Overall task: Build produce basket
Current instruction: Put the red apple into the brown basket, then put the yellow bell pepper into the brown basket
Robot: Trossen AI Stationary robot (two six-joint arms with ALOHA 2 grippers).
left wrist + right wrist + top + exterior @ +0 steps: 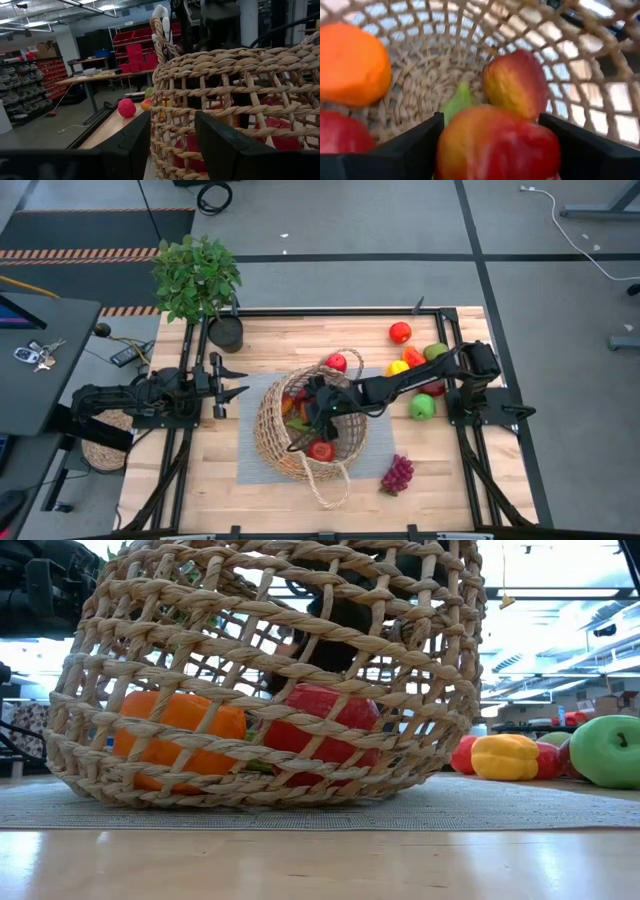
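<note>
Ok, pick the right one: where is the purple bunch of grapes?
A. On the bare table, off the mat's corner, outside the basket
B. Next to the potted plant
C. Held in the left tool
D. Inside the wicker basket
A: in the high view the grapes lie on the wooden table just past the corner of the grey mat, outside the basket and far from the potted plant.

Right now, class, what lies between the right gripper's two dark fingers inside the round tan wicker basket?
A red-and-yellow apple sits between the right gripper fingers, over the basket floor, in the right wrist view.
</note>
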